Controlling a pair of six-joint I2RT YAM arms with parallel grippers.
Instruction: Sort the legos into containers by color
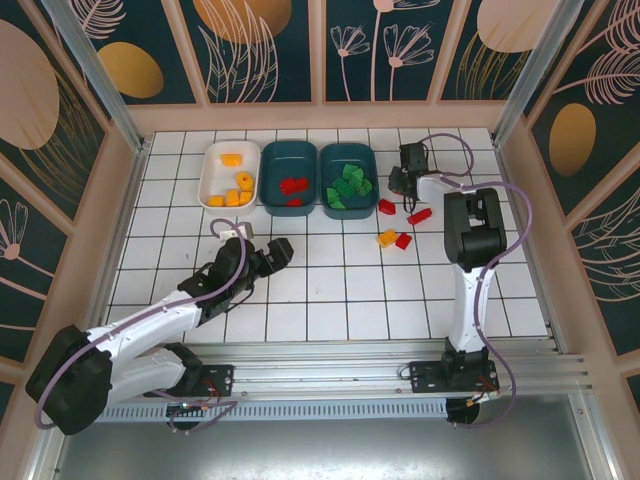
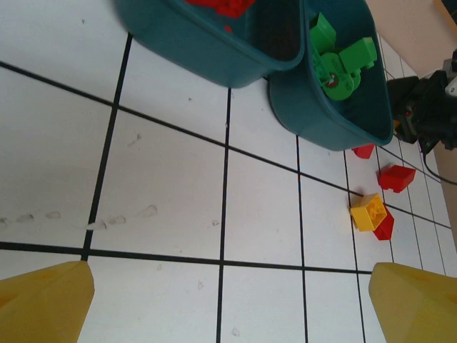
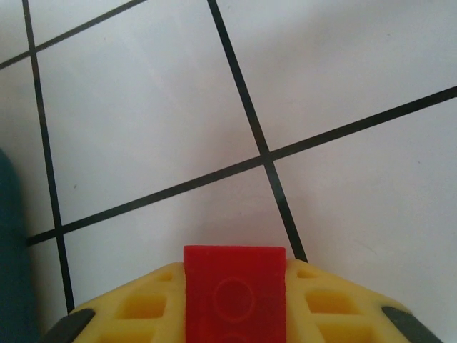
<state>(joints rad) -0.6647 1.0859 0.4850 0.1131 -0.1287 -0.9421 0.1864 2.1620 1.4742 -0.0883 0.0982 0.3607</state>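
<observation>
The white surface (image 1: 330,290), ruled into tiles by dark grid lines, is enclosed on three sides by dark panels (image 1: 265,60) printed with leaf and flower motifs, and an aluminium rail (image 1: 340,383) is mounted along its near edge.

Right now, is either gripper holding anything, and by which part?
The right gripper pinches a red lego by its opposite sides; the left gripper is open and empty.

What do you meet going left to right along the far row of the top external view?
white tray → red-filled teal tray → green-filled teal tray → right hand, gripping a red lego
</observation>
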